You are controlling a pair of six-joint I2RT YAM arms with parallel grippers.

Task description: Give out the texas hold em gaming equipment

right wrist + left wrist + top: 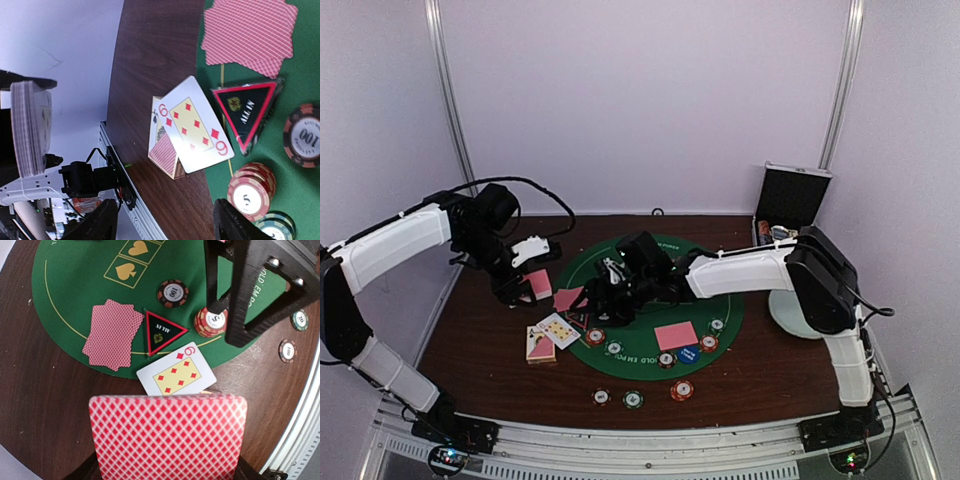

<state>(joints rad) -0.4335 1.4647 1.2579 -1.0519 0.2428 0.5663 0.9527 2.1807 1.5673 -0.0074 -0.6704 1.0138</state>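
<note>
My left gripper (527, 285) is shut on a deck of red-backed cards (167, 437) and holds it above the wood left of the green mat (650, 260); the deck also shows in the right wrist view (30, 127). A face-up six of diamonds (176, 375) lies on a small card pile (165, 150) at the mat's edge. Two face-down cards (112, 333), a black triangular marker (162, 331), a dark 100 chip (173, 293) and a red chip stack (211, 321) lie on the mat. My right gripper (605, 288) hangs open and empty over the red stack.
A pink face-down card (676, 335), a blue small-blind disc (688, 353) and several chips lie on the mat's near right. Three chips (633, 399) sit on the wood in front. The open black case (788, 205) and pale plate (795, 312) stand at the right.
</note>
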